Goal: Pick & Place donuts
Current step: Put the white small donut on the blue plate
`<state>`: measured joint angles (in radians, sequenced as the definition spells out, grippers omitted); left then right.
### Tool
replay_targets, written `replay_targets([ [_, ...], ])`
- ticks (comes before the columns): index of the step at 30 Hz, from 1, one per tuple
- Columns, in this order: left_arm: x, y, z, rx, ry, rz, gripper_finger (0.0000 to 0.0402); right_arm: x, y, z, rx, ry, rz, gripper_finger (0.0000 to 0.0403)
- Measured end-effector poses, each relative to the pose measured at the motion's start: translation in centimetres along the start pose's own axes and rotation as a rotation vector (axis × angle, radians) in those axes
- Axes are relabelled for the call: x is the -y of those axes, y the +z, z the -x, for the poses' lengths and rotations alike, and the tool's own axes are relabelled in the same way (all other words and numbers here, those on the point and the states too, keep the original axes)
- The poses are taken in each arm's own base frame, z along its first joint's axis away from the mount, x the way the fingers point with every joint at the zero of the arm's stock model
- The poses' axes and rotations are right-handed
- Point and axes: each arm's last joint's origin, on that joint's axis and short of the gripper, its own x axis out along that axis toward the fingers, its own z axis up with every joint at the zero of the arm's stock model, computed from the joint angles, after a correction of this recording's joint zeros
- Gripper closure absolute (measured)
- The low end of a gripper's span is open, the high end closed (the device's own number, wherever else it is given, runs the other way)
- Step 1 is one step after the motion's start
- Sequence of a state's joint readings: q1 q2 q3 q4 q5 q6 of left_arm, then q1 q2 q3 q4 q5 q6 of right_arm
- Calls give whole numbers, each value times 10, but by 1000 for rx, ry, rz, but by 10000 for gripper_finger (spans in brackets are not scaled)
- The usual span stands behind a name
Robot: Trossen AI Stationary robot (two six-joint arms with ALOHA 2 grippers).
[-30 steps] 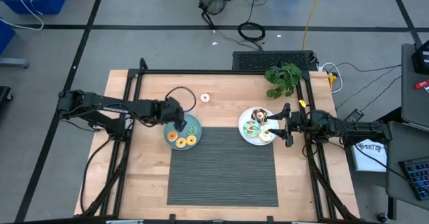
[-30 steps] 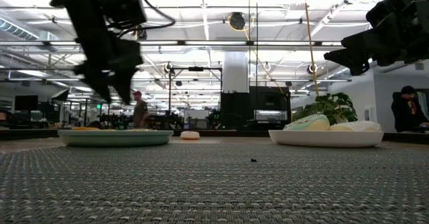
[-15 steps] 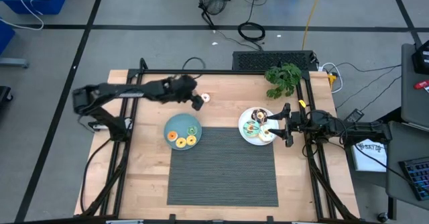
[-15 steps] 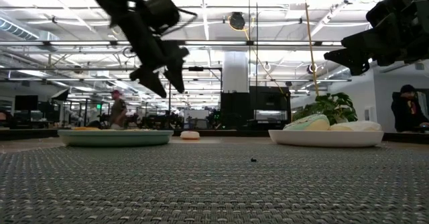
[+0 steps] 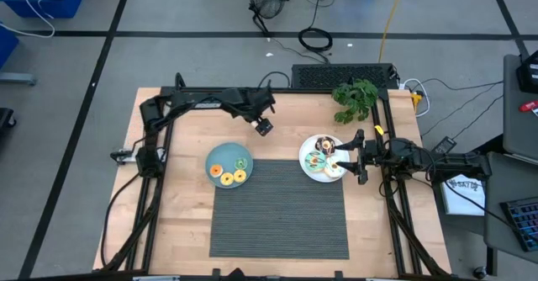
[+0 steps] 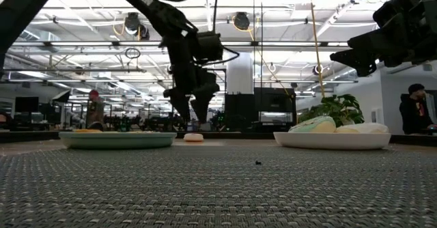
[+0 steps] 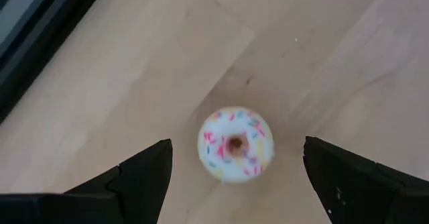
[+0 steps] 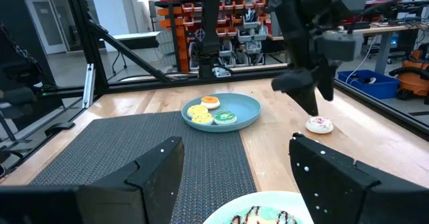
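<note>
A white donut with sprinkles [image 7: 235,144] lies flat on the bare wood near the table's far edge, also seen in the low view [image 6: 194,137] and the right wrist view [image 8: 320,124]. My left gripper [image 7: 234,147] hangs open just above it, pointing down, one finger on either side, touching nothing [image 5: 263,127]. The teal plate [image 5: 220,155] holds four donuts: one orange, two yellow and one green [image 5: 241,163]. The white plate [image 5: 304,155] holds several more. My right gripper [image 5: 351,156] waits open at that plate's right edge.
A dark woven mat [image 5: 277,209] covers the table's near middle. A potted plant [image 5: 355,98] stands at the far right corner. Black frame rails [image 5: 160,138] run along the left and right sides. Bare wood lies between the two plates. People show in the room beyond [image 6: 415,108].
My left arm has swung from over the teal plate toward the table's far edge and to the right, then come down over the white sprinkled donut. The donuts and the right arm have stayed put.
</note>
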<state>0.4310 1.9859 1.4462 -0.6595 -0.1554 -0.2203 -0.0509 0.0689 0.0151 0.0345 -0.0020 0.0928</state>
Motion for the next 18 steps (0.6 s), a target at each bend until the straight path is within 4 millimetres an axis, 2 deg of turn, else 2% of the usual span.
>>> replay_targets([
  [4, -5, 0, -12, -24, 6, 56, 69, 0, 0, 0, 0, 0, 0, 151],
  [11, -17, 0, -14, -52, -22, 195, 69, 0, 0, 0, 0, 0, 0, 151],
  [18, -10, -3, -24, -74, -40, 182, 69, 0, 0, 0, 0, 0, 0, 151],
])
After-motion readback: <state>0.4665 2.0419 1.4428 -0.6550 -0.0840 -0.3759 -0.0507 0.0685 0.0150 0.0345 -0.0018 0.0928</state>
